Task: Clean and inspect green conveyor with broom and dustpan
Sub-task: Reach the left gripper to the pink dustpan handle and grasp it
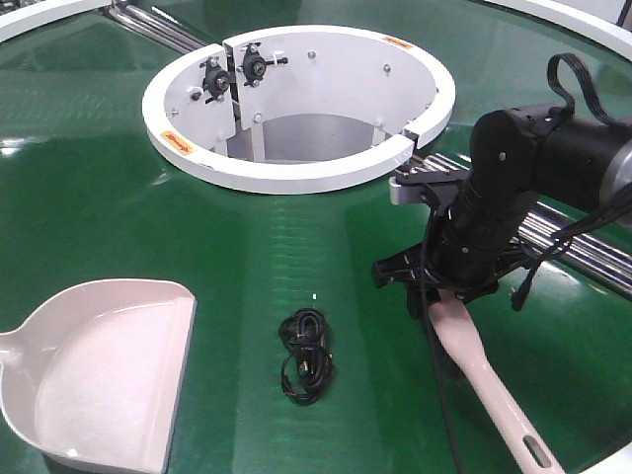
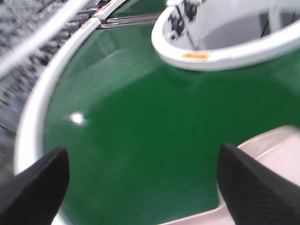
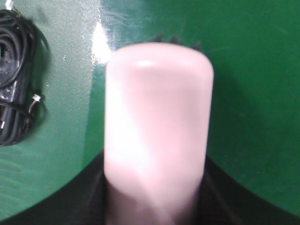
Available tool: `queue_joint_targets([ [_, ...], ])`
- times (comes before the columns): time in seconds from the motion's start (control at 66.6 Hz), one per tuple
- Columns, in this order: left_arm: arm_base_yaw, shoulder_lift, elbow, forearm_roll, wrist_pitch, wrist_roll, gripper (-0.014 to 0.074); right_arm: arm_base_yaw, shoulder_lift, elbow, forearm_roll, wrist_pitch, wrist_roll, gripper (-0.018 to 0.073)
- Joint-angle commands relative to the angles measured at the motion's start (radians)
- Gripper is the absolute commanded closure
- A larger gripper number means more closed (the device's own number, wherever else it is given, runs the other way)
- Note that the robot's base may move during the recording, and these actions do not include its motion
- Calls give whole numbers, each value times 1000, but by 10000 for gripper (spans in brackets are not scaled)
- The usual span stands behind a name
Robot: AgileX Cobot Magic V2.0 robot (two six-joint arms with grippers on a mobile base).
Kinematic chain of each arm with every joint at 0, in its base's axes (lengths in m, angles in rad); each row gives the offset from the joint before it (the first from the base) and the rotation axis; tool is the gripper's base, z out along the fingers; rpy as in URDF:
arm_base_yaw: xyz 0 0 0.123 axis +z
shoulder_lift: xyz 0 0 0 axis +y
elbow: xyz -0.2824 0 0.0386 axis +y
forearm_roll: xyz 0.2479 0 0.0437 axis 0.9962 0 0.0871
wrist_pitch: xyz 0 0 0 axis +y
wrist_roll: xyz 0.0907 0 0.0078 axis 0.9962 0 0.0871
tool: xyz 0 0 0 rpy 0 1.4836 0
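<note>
The green conveyor (image 1: pixel 276 237) fills the front view, with its white ring-shaped hub (image 1: pixel 296 168) at the back. The pale pink dustpan (image 1: pixel 99 375) lies at the lower left, mouth toward the right. My right gripper (image 1: pixel 439 286) is shut on the broom (image 1: pixel 484 375), whose handle trails to the lower right. In the right wrist view the broom head (image 3: pixel 157 126) juts out between the jaws of the right gripper (image 3: pixel 154 206) over the belt. My left gripper (image 2: pixel 140 159) is open and holds nothing, above the belt (image 2: pixel 140 108), and the dustpan (image 2: pixel 276 145) lies by its right finger.
A coiled black cable bundle (image 1: pixel 304 355) lies on the belt between dustpan and broom; it shows at the left of the right wrist view (image 3: pixel 14 79). Silver rollers (image 1: pixel 563 237) run behind the right arm. The belt's white outer rim (image 2: pixel 33 122) curves at the left.
</note>
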Motion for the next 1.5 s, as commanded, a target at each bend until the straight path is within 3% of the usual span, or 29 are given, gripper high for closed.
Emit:
queue_joint_targets([
  [0.0,2,4,-35,45,-62,292,6,-1,-49,-25,-3,-16,-3,562],
  [0.165,2,4,-35,44,-80,786,6,-1,-49,-25,-3,-16,-3,562],
  [0.24,2,4,-35,44,-80,921,6,-1,-49,-25,-3,-16,-3,562],
  [0.33,2,4,-35,44,-80,992,6,-1,-49,-25,-3,-16,-3,562],
  [0.706,2,6,-35,44,-30,994,6,-1,-49,-25,-3,-16,-3,562],
  [0.871,2,83,-35,167,15,994,6,1,-49,-25,-3,-16,-3,562],
  [1.006,2,196,-37,197,76,994,6,2,-49,-25,-3,-16,-3,562],
  [1.351,2,604,-212,254,515,983,6,2,-49,-25,-3,-16,-3,562],
  [1.486,14,716,-265,278,597,954,6,2,-49,-25,-3,-15,-3,562],
])
